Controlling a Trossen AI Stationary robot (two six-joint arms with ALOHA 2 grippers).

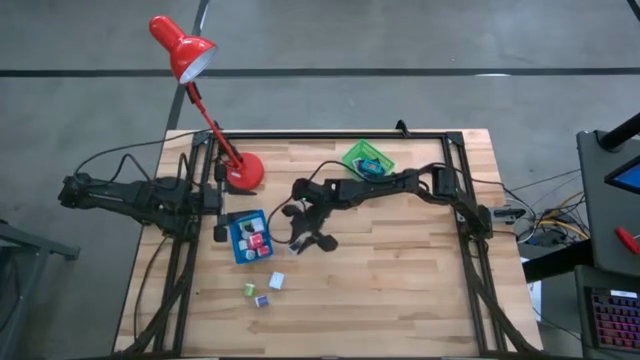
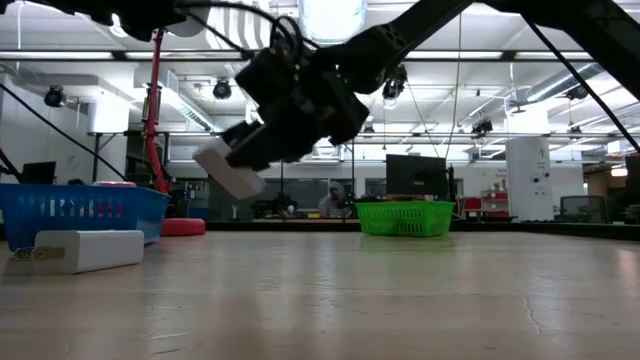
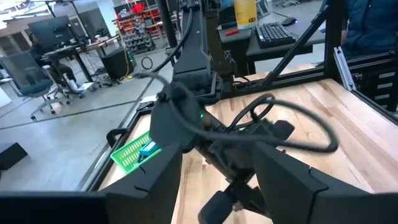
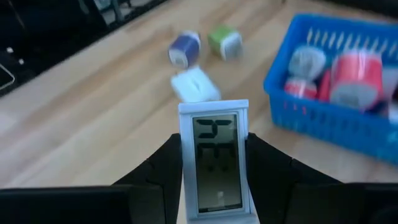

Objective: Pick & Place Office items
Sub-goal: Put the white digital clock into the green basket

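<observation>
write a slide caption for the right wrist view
Right claw holds a small digital clock above the table, beside the blue tray.

— What's the room like from where you stand?

— A big open workshop. The floor (image 1: 420,35) is smooth grey concrete with dark seams running across it. The table (image 1: 400,270) is pale wooden planks inside a black frame (image 1: 455,200).

— And the lighting?

— Long strip lights (image 2: 480,55) run along the ceiling. A red desk lamp (image 1: 190,60) stands at the table's far corner, base on the wood.

— Any furniture?

— A desk with a keyboard (image 3: 277,31) to one side, an office chair (image 3: 50,81) farther off, and red shelving (image 3: 134,12) at the back. Monitors (image 2: 415,175) sit behind the table, and a person (image 2: 330,200) is seated among them.
</observation>
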